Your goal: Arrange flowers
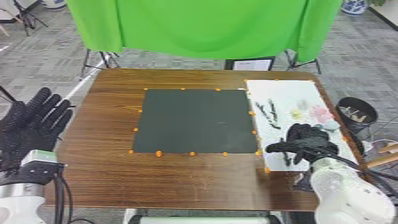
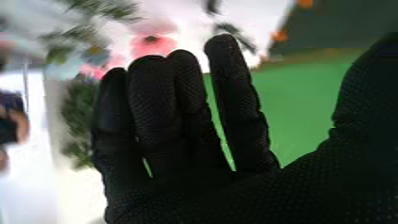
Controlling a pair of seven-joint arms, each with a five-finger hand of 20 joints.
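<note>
"On the white mat (image 1: 284, 92), where are the flowers (image 2: 151, 45) from the right hand (image 1: 308, 142)?"

"Just past it, toward the mat's far end. That hand is over the mat's near part, palm down."

"Is it holding anything?"

"Nothing that I can see. In the wrist view its fingers are partly curled, with the thumb well apart from them. Whether it touches the mat, I can't tell."

"And the left hand (image 1: 34, 122)?"

"Out past the table (image 1: 93, 185)'s left edge, fingers straight and a little spread, holding nothing."

"Count for me, then."

"Two pink flowers in the wrist view, with green leaves (image 2: 80, 107) near them, too blurred to count. Some dark stems (image 1: 271, 114) lie left of the flowers, on the same mat; their number I can't tell."

"The rest?"

"Two mats: the white one on the right, and one dark mat (image 1: 195, 120) in the middle. One bin (image 1: 358, 111) just beside the table's right side, with things in it. One green cloth (image 1: 195, 27) hanging beyond the far edge. Small orange markers (image 1: 159, 153) line the mats, more than ten."
</note>
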